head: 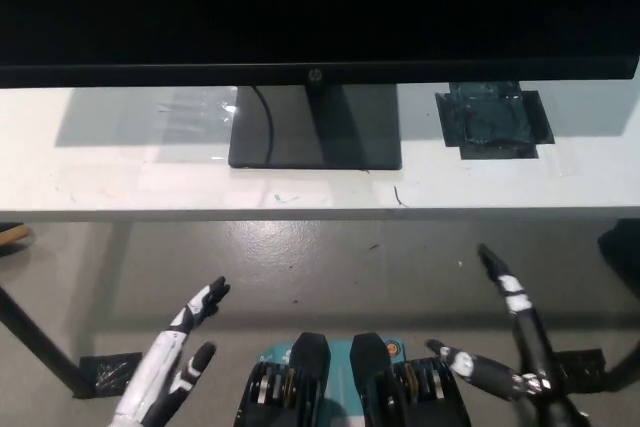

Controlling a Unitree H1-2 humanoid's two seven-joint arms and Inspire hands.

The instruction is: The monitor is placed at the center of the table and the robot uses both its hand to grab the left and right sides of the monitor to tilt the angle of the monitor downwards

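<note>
Fingers of the white left hand [178, 355] are seen spread apart at the lower left of the frame, held over the grey floor [330, 267] and closed on nothing; the fingertips are directed toward the upper right, and the hand lies well below the near edge of the white table [120, 187]. A thin dark table leg [35, 342] is seen slanting down at the far left, with a patch of dark tape [108, 371] on the floor by its foot. Across the whole top of the frame the monitor [320, 7] is seen, its dark screen reaching both side edges of the picture, with a small logo at the middle of its lower bezel. Beneath it, at the upper centre, the black rectangular stand base [315, 142] is set on the table, and a dark cable [266, 117] is seen curving down over its left part. To the right of the base, a square of dark tape [493, 122] is stuck to the tabletop. At the lower right of the frame the black right hand [505, 352] is held above the floor with its fingers splayed wide, one pointing up toward the table edge and another pointing left, nothing being held. Both hands are well apart from the monitor, neither touching it nor the table.
</note>
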